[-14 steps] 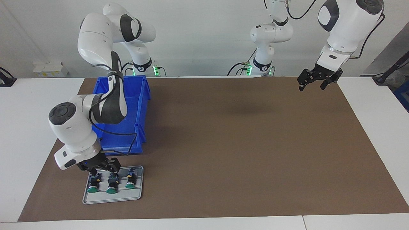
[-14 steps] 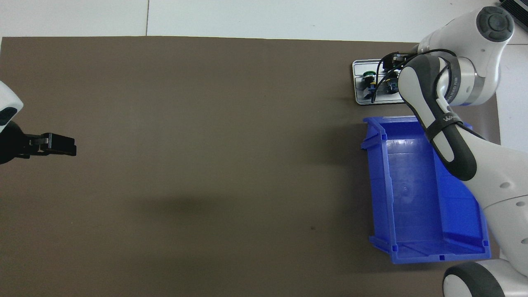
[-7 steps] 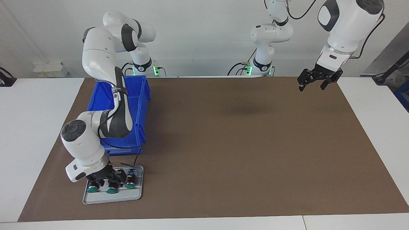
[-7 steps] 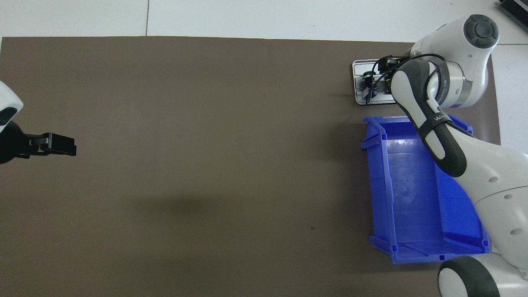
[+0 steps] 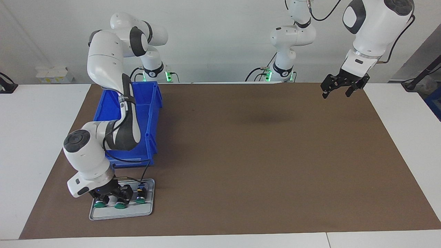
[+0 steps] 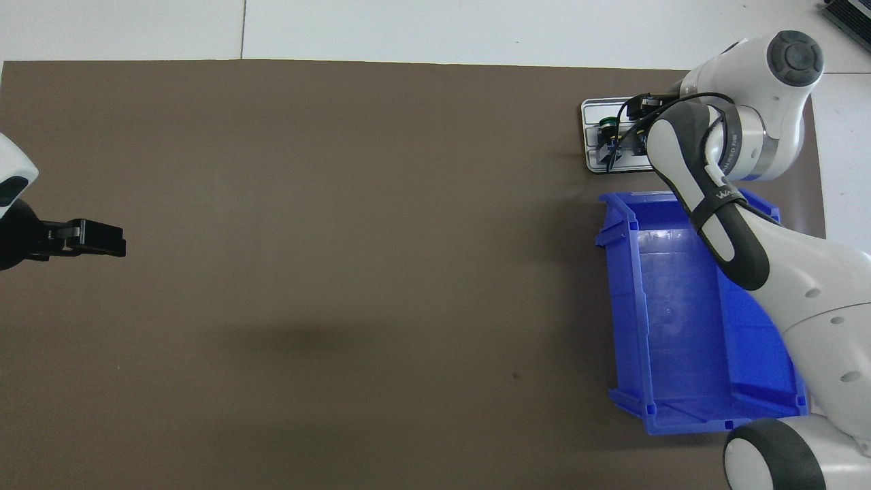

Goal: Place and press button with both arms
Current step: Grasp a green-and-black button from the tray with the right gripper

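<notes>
Three green-capped buttons lie side by side on a small grey tray (image 5: 120, 214) at the right arm's end of the table, farther from the robots than the blue bin. Their caps show in the facing view: one (image 5: 100, 205), the middle one (image 5: 120, 206) and one (image 5: 140, 201). My right gripper (image 5: 111, 197) is down on the tray over the first two buttons. In the overhead view the right arm hides most of the tray (image 6: 589, 112); one green cap (image 6: 607, 123) shows. My left gripper (image 5: 339, 90) waits open and empty, raised over the mat's left-arm end, and also shows in the overhead view (image 6: 112, 238).
A large open blue bin (image 5: 151, 103) stands on the brown mat (image 5: 258, 155), just nearer to the robots than the tray; it also shows in the overhead view (image 6: 674, 320). The right arm's forearm passes over it.
My right gripper has come down from just above the buttons to the tray, and its wrist has shifted slightly. The left arm has not moved.
</notes>
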Controlling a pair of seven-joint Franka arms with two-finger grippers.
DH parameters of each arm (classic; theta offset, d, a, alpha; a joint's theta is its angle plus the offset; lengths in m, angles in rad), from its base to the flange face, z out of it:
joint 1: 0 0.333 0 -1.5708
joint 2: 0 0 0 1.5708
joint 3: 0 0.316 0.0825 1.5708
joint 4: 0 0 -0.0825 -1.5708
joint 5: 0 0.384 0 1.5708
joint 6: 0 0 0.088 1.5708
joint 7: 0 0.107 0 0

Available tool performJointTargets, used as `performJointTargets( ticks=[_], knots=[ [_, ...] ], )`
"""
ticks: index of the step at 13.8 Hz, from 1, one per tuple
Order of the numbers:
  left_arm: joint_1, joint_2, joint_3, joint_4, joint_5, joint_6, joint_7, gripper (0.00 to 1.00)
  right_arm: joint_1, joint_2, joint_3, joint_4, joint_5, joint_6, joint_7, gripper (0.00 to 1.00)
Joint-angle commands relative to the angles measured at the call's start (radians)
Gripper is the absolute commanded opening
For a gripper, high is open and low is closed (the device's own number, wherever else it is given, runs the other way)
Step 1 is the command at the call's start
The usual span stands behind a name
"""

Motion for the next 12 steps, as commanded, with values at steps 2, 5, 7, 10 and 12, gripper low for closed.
performJointTargets(
  ticks=[2,5,7,10,12],
  knots=[
    [0.01,-0.018,-0.005,-0.012,0.015,-0.005,0.014,1.0,-0.007,-0.017,0.011,-0.07,0.009,0.057,-0.028,0.82],
    [0.01,-0.018,-0.005,-0.012,0.015,-0.005,0.012,1.0,-0.007,-0.02,0.011,-0.071,0.01,0.057,-0.056,0.57],
    [0.01,-0.018,-0.005,-0.012,0.015,-0.005,0.012,1.0,-0.009,-0.026,0.011,-0.073,0.012,0.053,-0.065,0.25],
    [0.01,-0.018,-0.005,-0.012,0.015,-0.005,0.012,1.0,-0.009,-0.057,0.011,-0.077,0.021,0.035,-0.059,0.0],
    [0.01,-0.018,-0.005,-0.012,0.015,-0.005,0.012,1.0,-0.01,-0.115,0.011,-0.123,0.029,0.033,-0.051,0.0]
  ],
)
